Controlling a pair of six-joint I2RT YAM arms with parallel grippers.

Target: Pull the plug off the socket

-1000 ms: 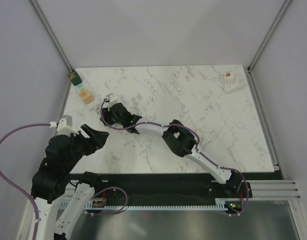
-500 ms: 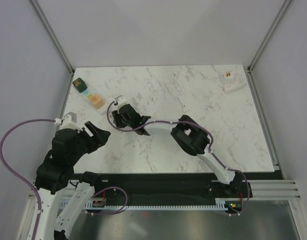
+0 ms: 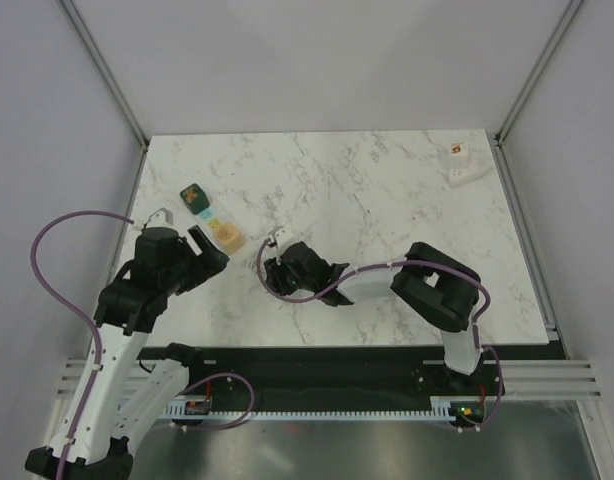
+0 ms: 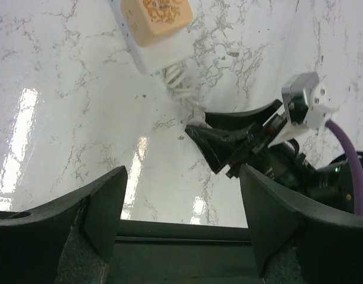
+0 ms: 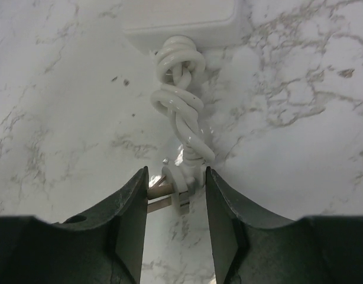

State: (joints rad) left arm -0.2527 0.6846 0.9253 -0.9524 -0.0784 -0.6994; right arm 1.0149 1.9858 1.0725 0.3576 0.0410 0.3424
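The right gripper [image 5: 175, 178], low in its wrist view, pinches the cord end [image 5: 182, 182] of the power strip [image 3: 209, 214], which lies left of centre in the top view. The orange plug [image 4: 159, 15] sits seated at top centre of the left wrist view. The left gripper [image 3: 205, 262] hangs wide and empty just below; it likely must next clamp that plug and pull.

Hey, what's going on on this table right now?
The right gripper is shut on the white plug at the end of the coiled cord of the strip. The strip lies on the left side of the table with a green plug and a peach plug seated in it. The left gripper hovers open beside it, holding nothing. Neither seated plug is out yet.
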